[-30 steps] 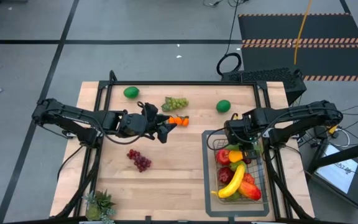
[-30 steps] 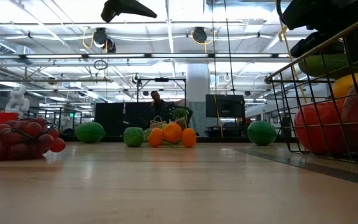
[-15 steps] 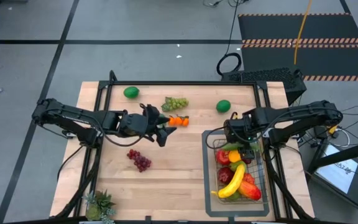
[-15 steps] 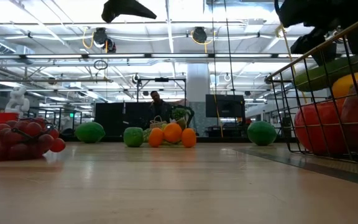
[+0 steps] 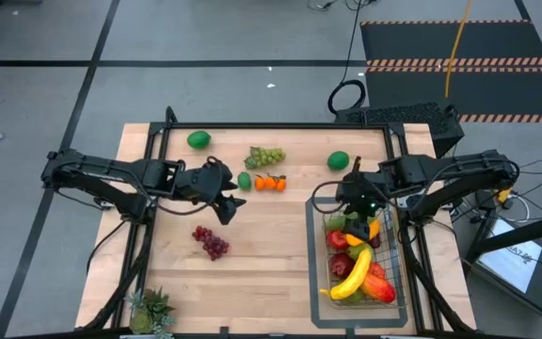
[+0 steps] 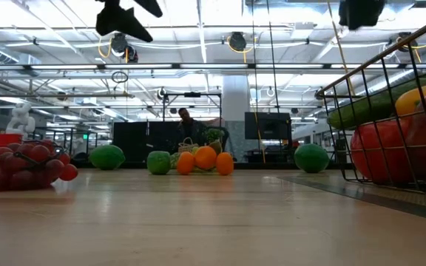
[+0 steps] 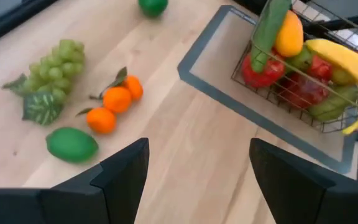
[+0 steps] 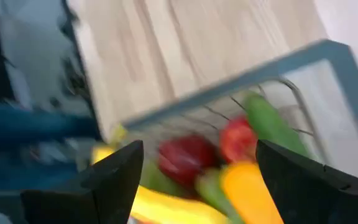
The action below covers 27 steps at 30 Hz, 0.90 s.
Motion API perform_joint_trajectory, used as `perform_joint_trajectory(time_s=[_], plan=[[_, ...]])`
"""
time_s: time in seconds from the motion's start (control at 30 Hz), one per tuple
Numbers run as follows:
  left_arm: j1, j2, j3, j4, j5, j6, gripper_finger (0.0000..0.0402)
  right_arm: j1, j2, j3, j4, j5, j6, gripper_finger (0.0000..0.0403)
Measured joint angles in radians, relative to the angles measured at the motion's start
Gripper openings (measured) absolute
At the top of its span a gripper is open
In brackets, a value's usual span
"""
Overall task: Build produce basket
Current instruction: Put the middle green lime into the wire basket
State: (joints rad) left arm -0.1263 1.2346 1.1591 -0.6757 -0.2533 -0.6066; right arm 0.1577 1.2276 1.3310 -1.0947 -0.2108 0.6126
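My left gripper (image 5: 231, 205) hangs open above the table's middle, a little left and near of a green lime (image 5: 244, 180) and the oranges (image 5: 271, 184); its wrist view shows them below, the lime (image 7: 72, 144) and the oranges (image 7: 114, 102). My right gripper (image 5: 351, 200) is open, raised over the far end of the wire basket (image 5: 326, 256). In the basket (image 8: 216, 118) lie a cucumber (image 8: 272, 124) leaning on the rim, red apples, a mango and a banana (image 5: 351, 275). Green grapes (image 5: 266, 155), two more limes (image 5: 198, 139) (image 5: 338, 161) and red grapes (image 5: 212, 242) rest on the table.
The basket stands on a flat grey tray (image 5: 313, 282) at the table's right near side. A spiky potted plant (image 5: 151, 311) sits at the near left corner. Bare wood lies between the red grapes and the tray. A person shows far off in the room (image 6: 186, 118).
My left gripper has drawn back from the oranges toward the table's left and near side, uncovering the lime beside them. My right gripper has risen from the basket and shifted toward the table's middle. The cucumber has sunk from under it and now lies tilted against the basket's rim.
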Motion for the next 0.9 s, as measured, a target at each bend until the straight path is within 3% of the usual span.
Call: perform_joint_trajectory(time_s=[0.17, 0.4, 0.63, 0.77, 0.9], plan=[[0.026, 0.0, 0.0, -0.033, 0.002, 0.024, 0.0275, 0.029, -0.014, 0.001, 0.155, 0.009, 0.271, 0.0302], [0.099, 0.009, 0.0, -0.096, 0.002, -0.025, 0.0275, 0.072, -0.014, 0.001, 0.378, 0.21, 0.553, 0.0302], [0.248, 0.077, 0.001, -0.186, 0.001, -0.12, 0.0275, 0.077, -0.015, 0.001, 0.51, 0.425, 0.579, 0.0302], [0.292, 0.121, 0.001, -0.167, 0.004, -0.235, 0.0275, 0.064, -0.015, 0.001, 0.508, 0.423, 0.565, 0.0302], [0.307, 0.154, 0.001, -0.132, 0.006, -0.253, 0.0275, 0.043, -0.015, 0.001, 0.454, 0.418, 0.5, 0.0302]])
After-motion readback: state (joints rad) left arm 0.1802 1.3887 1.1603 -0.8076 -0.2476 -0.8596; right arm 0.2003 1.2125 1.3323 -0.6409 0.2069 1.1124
